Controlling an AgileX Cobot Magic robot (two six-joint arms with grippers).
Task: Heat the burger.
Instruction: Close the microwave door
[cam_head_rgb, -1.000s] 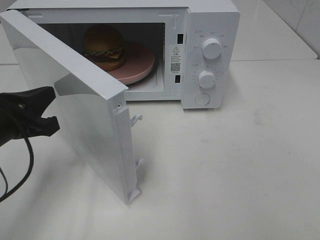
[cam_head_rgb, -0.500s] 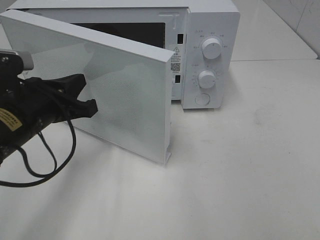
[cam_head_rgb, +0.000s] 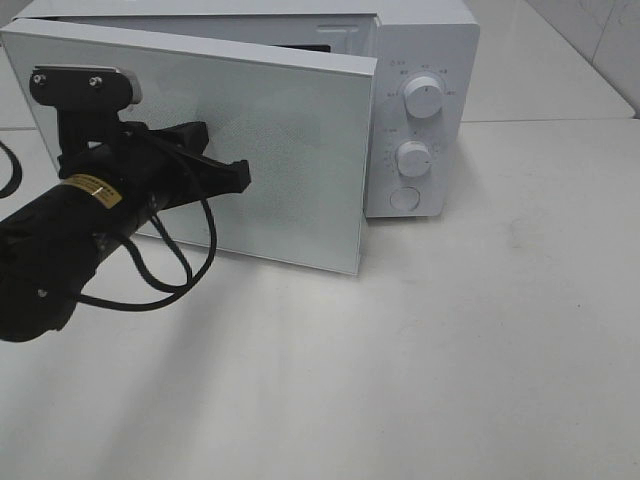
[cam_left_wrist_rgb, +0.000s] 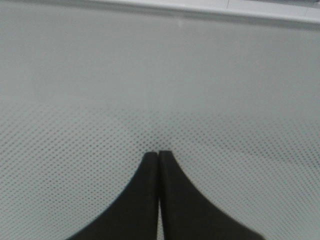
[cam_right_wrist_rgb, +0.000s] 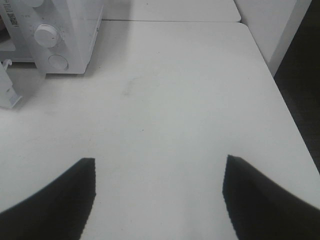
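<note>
Here the left gripper (cam_left_wrist_rgb: 159, 152) has its two black, curved fingers (cam_left_wrist_rgb: 180, 205) pressed together with nothing between them, tips against the microwave door (cam_head_rgb: 290, 120), near its middle. We see a fine dotted mesh on this flat white panel. The door stands slightly ajar and hides the burger from us. At three o'clock of it sit an upper knob (cam_head_rgb: 424, 98) and a lower knob (cam_head_rgb: 413, 157), round and white; their small print is unreadable. The right gripper (cam_right_wrist_rgb: 160, 160) hangs wide open, empty, over the smooth white table (cam_head_rgb: 480, 340).

1 microwave (cam_head_rgb: 450, 60) w/ 1 door (cam_head_rgb: 290, 150), 2 knobs (cam_head_rgb: 424, 97), 1 round btn (cam_head_rgb: 404, 198). 1 table (cam_head_rgb: 500, 350). 2 grippers: left gripper (cam_left_wrist_rgb: 159, 153), right gripper (cam_right_wrist_rgb: 160, 159).
</note>
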